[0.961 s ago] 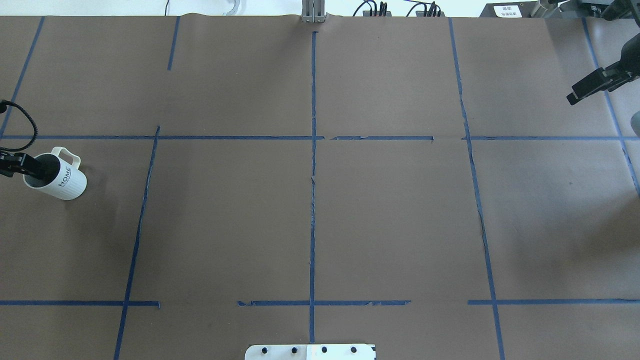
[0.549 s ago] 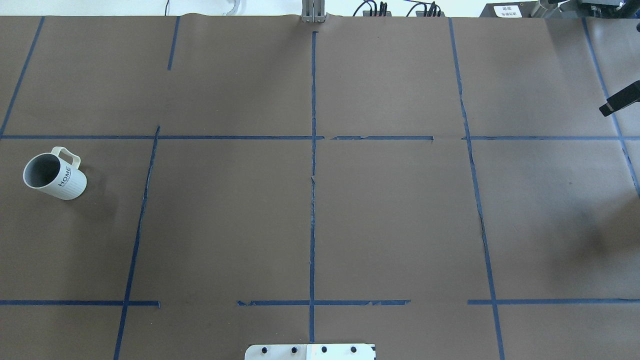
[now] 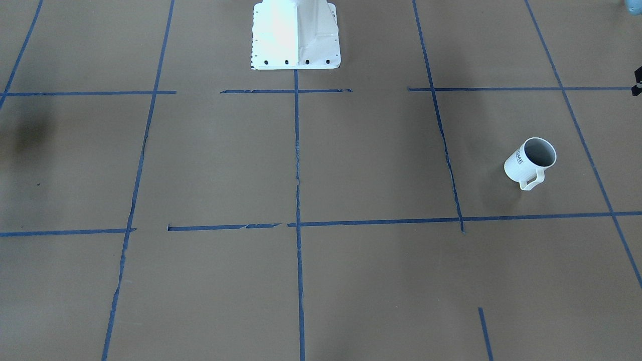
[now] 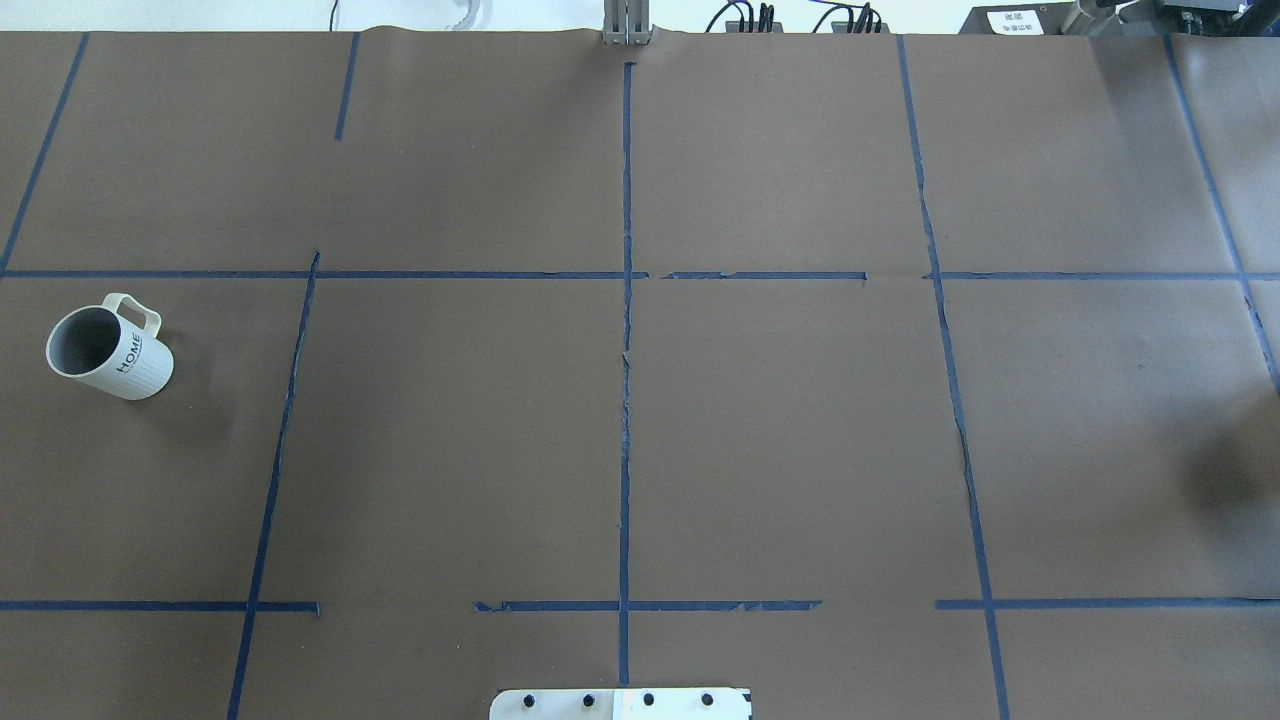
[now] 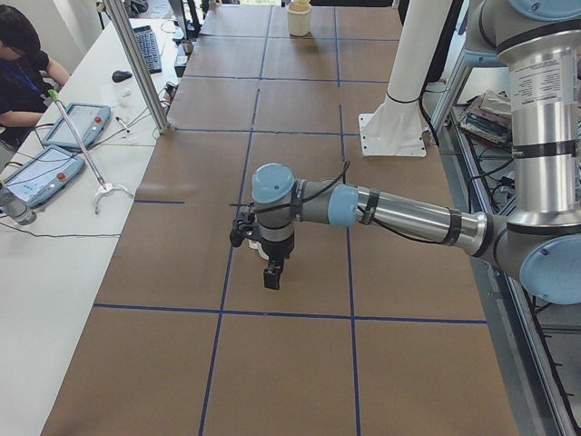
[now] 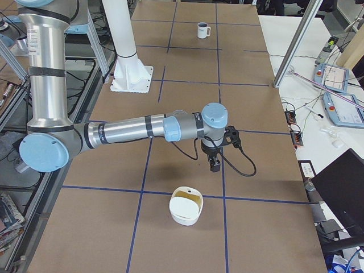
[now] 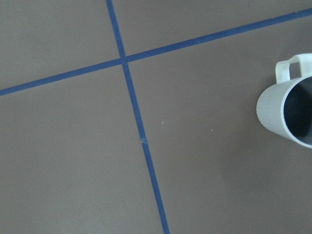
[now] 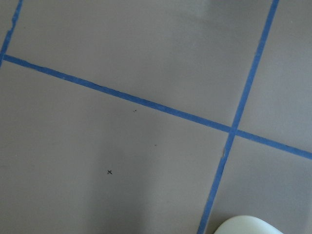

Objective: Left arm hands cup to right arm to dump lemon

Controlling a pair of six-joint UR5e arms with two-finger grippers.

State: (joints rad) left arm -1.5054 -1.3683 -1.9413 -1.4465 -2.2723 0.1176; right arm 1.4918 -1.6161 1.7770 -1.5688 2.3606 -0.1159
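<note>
Two UR5e arms hang low over one taped brown counter (image 4: 780,440). The left arm (image 5: 399,213) holds the left gripper (image 5: 271,277) pointing straight down, and at the counter's far end the right arm (image 6: 125,129) holds the right gripper (image 6: 215,166) the same way. Both show only from the side cameras, and both sets of jaws are parted wide. No object can be seen in them.

A white tub (image 6: 185,216) sits near the right jaws, on the side away from the mug.

The cup (image 4: 110,352), a white ribbed mug lettered "HOME", stands free on the counter. Its mouth is up, its long axis is vertical, and its handle is turned away from the robot's base. It lies below and just off to one side of the left jaws, toward the right arm, and is clipped by the edge of the left wrist camera. It is well apart from the right jaws, so the left arm is plainly the nearer. A pick-up would likely need a sideways shift, then a descent onto the rim.

The count: two arms, one counter, one tub, one cup. The lemon appears in no view. The mug's grey inside looks bare, and the tub's yellowish inside is too unclear to read.
</note>
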